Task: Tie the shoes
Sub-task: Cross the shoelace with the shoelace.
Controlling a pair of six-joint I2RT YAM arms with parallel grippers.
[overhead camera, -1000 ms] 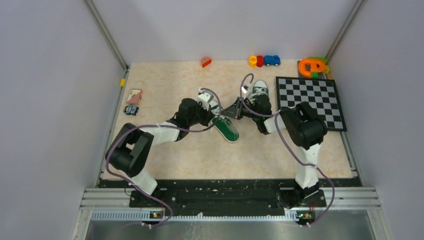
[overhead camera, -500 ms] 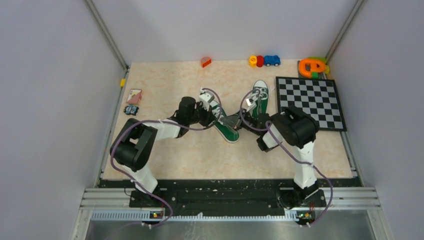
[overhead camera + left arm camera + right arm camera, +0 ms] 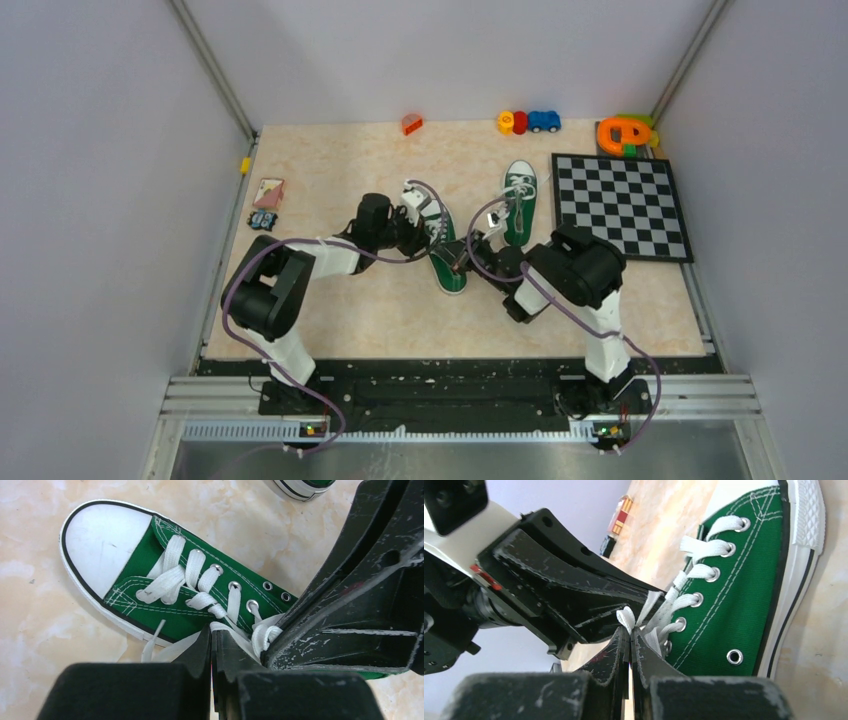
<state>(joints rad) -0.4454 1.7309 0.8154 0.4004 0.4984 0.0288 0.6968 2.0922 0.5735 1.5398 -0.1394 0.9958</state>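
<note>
One of the shoes (image 3: 449, 272), green with a white toe cap, lies mid-table with its toe toward the far edge. Its white laces (image 3: 175, 577) run up the tongue. My left gripper (image 3: 429, 239) is shut on a flat strand of white lace (image 3: 227, 630) beside the eyelets. My right gripper (image 3: 463, 254) meets it from the other side, shut on a small lace loop (image 3: 626, 617) above the same shoe (image 3: 744, 595). The two sets of black fingers (image 3: 350, 605) nearly touch. The second shoe (image 3: 520, 190) lies apart, farther back to the right.
A chessboard (image 3: 620, 205) lies at the right. Toy cars (image 3: 528, 122), an orange toy (image 3: 625, 132) and a red block (image 3: 411, 124) sit along the far edge. A card (image 3: 268, 192) and a small dark item (image 3: 263, 220) lie at the left.
The right arm has swung left and nearer, bringing its gripper to the middle shoe. That shoe has turned so its toe points more toward the far edge. The far shoe now shows fully.
</note>
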